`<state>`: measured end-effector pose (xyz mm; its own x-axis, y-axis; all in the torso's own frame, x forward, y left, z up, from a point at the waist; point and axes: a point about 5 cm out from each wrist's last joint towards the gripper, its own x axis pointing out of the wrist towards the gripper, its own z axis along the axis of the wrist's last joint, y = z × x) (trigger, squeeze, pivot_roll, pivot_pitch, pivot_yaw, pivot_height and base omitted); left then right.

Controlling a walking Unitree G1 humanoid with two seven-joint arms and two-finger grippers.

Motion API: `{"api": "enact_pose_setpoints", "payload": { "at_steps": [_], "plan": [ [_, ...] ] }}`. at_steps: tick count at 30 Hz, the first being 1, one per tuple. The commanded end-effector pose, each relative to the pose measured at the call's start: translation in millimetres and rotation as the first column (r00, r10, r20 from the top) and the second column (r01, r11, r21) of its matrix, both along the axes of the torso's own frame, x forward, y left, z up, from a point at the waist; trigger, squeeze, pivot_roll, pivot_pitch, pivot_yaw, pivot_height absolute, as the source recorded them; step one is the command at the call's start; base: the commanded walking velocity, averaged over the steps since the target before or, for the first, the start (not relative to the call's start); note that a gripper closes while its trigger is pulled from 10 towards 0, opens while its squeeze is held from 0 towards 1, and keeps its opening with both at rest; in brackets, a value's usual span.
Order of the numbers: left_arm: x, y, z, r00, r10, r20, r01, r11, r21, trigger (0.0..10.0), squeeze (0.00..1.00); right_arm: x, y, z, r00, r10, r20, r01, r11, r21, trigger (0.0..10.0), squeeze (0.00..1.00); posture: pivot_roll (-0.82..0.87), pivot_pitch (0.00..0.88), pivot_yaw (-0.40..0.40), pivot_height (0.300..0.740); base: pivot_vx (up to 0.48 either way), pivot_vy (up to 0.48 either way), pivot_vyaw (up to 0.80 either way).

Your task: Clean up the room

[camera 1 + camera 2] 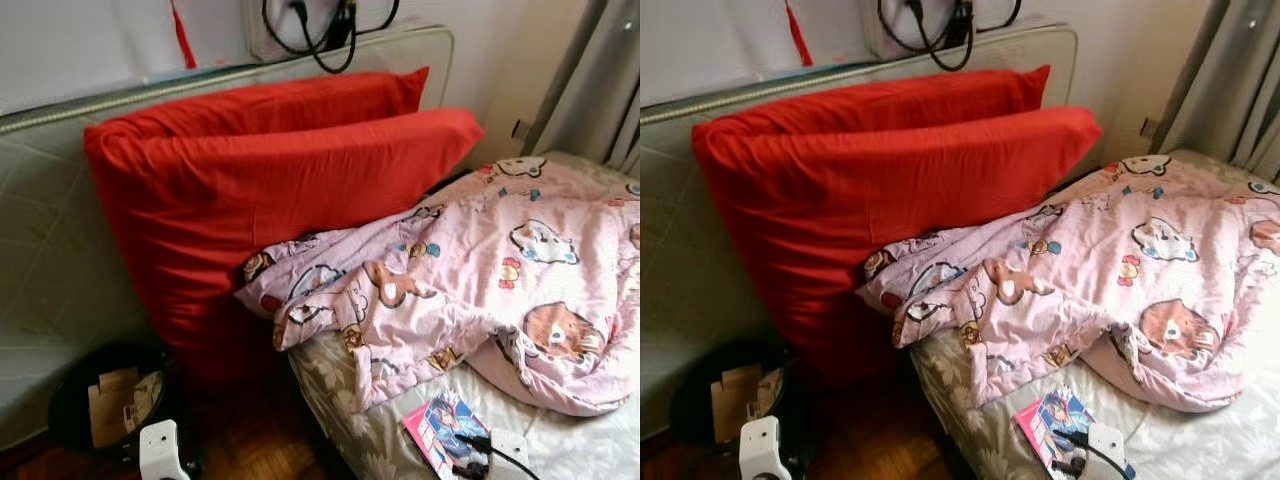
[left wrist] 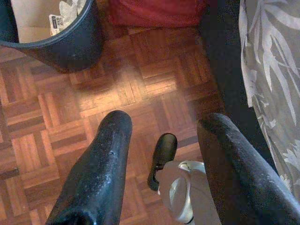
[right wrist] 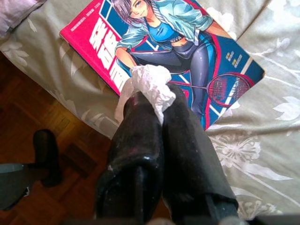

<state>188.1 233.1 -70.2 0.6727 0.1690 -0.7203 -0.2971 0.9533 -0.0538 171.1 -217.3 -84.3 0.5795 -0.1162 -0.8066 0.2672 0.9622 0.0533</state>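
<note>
Lower left of the head view there's a black trash bin [image 1: 105,400] on the parquet floor [image 2: 108,93] with some cardboard and paper already in it. Just right of it, at the bottom edge, the left hand [image 2: 161,154] hangs over the floor with its fingers spread wide, holding nothing.

Middle of the frame: a big folded red cushion [image 1: 270,190] propped against an upright mattress, and a pink cartoon blanket [image 1: 480,280] bunched across the bed [image 1: 350,400].

Bottom right is where the action is. The right hand [image 3: 157,105] is clamped on a crumpled white tissue [image 3: 147,86], sitting right over a manga book [image 3: 178,42] on the sheet. The tissue looks soft and scrunched, sticking out past the fingertips.

So I'd say the step is trash pickup: tissue grabbed, not yet binned. Next move probably means swinging it left to the bin and letting go above the opening.
</note>
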Motion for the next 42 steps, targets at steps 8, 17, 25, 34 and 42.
{"api": "enact_pose_setpoints", "payload": {
  "at_steps": [8, 17, 25, 34, 42],
  "plan": [
    [-5.1, 5.2, -2, 1.000, 0.001, -0.030, -0.001, 1.000, 0.001, 10.0, 0.00, 0.2, 3.6, -1, 1.000, -0.011, -0.003, 0.011, 1.000, 0.018, 10.0, 0.00, 0.07, 0.000, -0.009, 0.740, 0.000, 0.370, 0.00],
    [-11.8, 12.3, -3, 0.999, 0.010, -0.045, -0.010, 1.000, 0.000, 10.0, 0.00, -0.9, 3.5, -1, 1.000, -0.015, -0.007, 0.015, 1.000, 0.020, 10.0, 0.00, 0.07, 0.005, -0.008, 0.740, 0.000, 0.364, 0.00],
    [-18.3, 15.0, -5, 0.998, 0.023, -0.061, -0.023, 1.000, -0.007, 10.0, 0.00, -1.1, 3.5, -1, 1.000, -0.014, -0.010, 0.014, 1.000, 0.020, 10.0, 0.00, 0.07, 0.010, -0.010, 0.740, 0.000, 0.364, 0.00],
    [-23.3, 18.8, -7, 0.997, 0.036, -0.070, -0.037, 0.999, -0.012, 10.0, 0.00, -1.3, 2.9, -1, 1.000, -0.009, -0.012, 0.010, 1.000, 0.020, 10.0, 0.00, 0.07, 0.014, -0.013, 0.740, 0.000, 0.365, 0.00],
    [-25.6, 20.7, -7, 0.996, 0.041, -0.074, -0.042, 0.999, -0.014, 10.0, 0.00, -1.5, 3.2, -2, 1.000, -0.012, -0.011, 0.012, 1.000, 0.025, 10.0, 0.00, 0.07, 0.015, -0.012, 0.740, 0.000, 0.408, 0.00]
  ]
}}
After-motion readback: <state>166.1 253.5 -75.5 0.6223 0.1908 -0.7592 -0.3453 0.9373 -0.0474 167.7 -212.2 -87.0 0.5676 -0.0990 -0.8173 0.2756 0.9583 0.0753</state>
